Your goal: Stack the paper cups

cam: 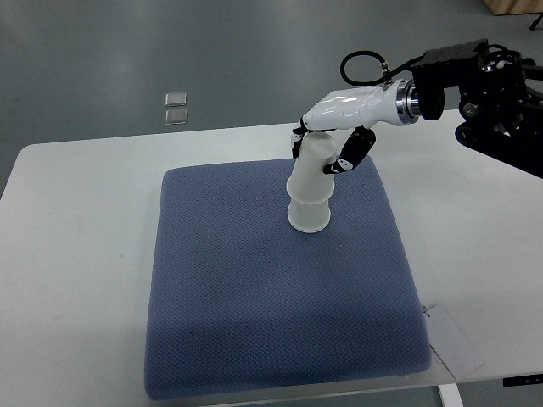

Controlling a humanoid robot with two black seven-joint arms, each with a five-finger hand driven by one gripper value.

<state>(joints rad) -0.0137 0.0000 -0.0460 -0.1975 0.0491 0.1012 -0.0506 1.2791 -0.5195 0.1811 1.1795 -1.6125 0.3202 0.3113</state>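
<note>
A stack of white paper cups [310, 193] stands upside down on the blue mat [237, 288], wide rims at the bottom, leaning slightly. My right hand [327, 148] comes in from the right edge and its white and black fingers are curled around the top cup of the stack, thumb on the right side, other fingers on the left. The left arm does not show.
The blue mat lies on a white table [76, 254]. A white card [454, 343] lies at the mat's front right corner. Two small clear squares [176, 108] lie on the grey floor beyond the table's far edge.
</note>
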